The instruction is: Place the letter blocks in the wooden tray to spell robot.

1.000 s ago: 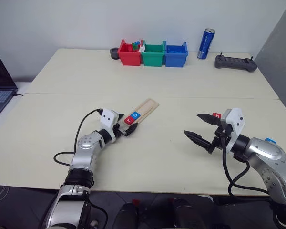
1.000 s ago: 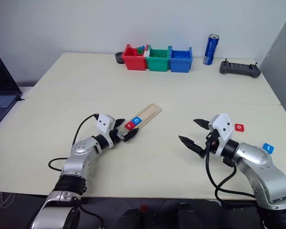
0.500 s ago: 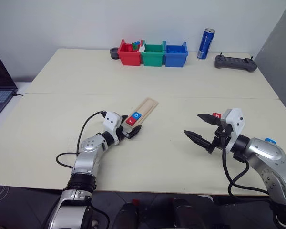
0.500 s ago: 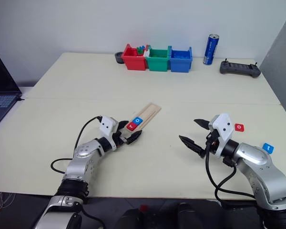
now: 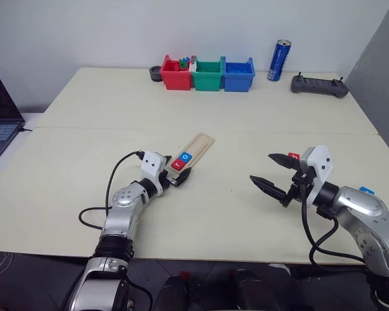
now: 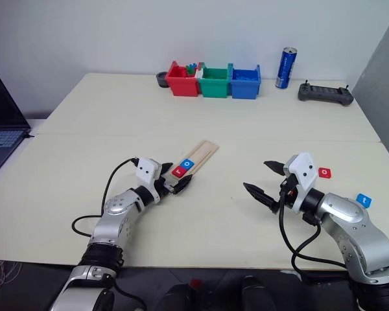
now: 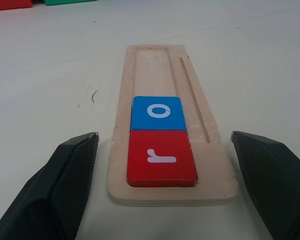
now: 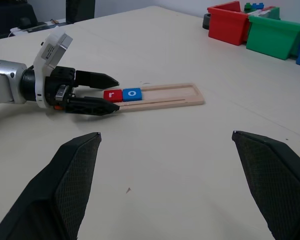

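The wooden tray [image 7: 147,70] lies slantwise at mid-table. In its near end sit two letter blocks, a red "r" [image 7: 160,157] and, just beyond it, a blue "o" [image 7: 157,113]. My left gripper [image 5: 179,174] is open, its fingers [image 7: 70,175] straddling the tray's near end on either side of the red block without touching it. To the right, my right gripper [image 5: 261,168] hovers wide open over bare table, holding nothing. A red letter block [image 6: 325,172] and a blue letter block [image 6: 364,200] lie loose on the table beside the right arm.
Red [image 5: 176,74], green [image 5: 209,74] and blue [image 5: 238,73] bins stand in a row at the back, with a small dark bowl [image 5: 155,72] to their left. A blue can [image 5: 279,59] and a black controller [image 5: 319,85] are at the back right. A laptop [image 5: 0,116] sits at the left edge.
My left elbow has swung a little to the right while its gripper stays at the tray's near end. The right arm and the blocks have not moved.
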You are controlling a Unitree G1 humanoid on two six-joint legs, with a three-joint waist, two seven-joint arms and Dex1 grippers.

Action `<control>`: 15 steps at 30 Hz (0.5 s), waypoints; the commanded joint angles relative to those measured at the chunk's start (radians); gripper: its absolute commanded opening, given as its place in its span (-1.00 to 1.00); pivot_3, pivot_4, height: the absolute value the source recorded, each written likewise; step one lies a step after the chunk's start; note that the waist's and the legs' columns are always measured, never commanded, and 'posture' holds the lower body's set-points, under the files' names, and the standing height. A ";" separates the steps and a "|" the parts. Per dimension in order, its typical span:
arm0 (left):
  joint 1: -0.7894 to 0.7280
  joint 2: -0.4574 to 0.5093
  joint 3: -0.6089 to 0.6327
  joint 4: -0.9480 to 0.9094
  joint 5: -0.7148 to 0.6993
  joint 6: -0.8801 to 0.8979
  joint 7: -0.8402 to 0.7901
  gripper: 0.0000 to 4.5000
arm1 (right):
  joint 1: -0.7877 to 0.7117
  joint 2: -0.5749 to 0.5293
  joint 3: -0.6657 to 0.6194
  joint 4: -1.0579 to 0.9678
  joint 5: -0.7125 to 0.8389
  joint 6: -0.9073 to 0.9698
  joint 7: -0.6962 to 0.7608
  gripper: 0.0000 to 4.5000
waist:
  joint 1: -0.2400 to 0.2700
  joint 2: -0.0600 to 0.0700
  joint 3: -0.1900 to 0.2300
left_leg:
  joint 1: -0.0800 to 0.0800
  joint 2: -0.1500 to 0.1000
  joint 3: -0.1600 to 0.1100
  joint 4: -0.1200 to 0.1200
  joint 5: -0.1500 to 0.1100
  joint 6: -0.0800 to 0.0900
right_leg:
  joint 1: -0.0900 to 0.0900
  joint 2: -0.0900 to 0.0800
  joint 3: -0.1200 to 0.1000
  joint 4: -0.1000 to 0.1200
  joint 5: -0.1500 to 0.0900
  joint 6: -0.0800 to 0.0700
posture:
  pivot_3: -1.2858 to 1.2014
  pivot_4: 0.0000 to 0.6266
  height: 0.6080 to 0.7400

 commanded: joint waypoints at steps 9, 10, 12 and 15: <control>0.024 0.000 0.001 0.024 -0.015 0.043 -0.008 0.48 | -0.023 0.003 -0.012 -0.024 0.016 -0.008 0.002 1.00 | 0.000 0.000 0.000 | 0.000 0.000 0.000 0.000 0.000 0.000 | 0.000 0.000 0.000 0.000 0.000 0.000 | 0.03 -0.52 1.00; 0.023 0.001 0.002 0.024 -0.017 0.043 -0.009 0.37 | -0.023 0.003 -0.012 -0.024 0.016 -0.008 0.001 1.00 | 0.000 0.000 0.000 | 0.000 0.000 0.000 0.000 0.000 0.000 | 0.000 0.000 0.000 0.000 0.000 0.000 | 0.03 -0.52 1.00; 0.022 0.001 0.003 0.023 -0.018 0.045 -0.009 0.13 | -0.022 0.003 -0.014 -0.025 0.016 -0.007 -0.001 1.00 | 0.000 0.000 0.000 | 0.000 0.000 0.000 0.000 0.000 0.000 | 0.000 0.000 0.000 0.000 0.000 0.000 | 0.03 -0.52 1.00; 0.020 0.003 0.001 0.020 -0.018 0.053 -0.008 -0.12 | -0.020 0.004 -0.015 -0.029 0.016 -0.006 -0.004 1.00 | 0.000 0.000 0.000 | 0.000 0.000 0.000 0.000 0.000 0.000 | 0.000 0.000 0.000 0.000 0.000 0.000 | 0.03 -0.52 1.00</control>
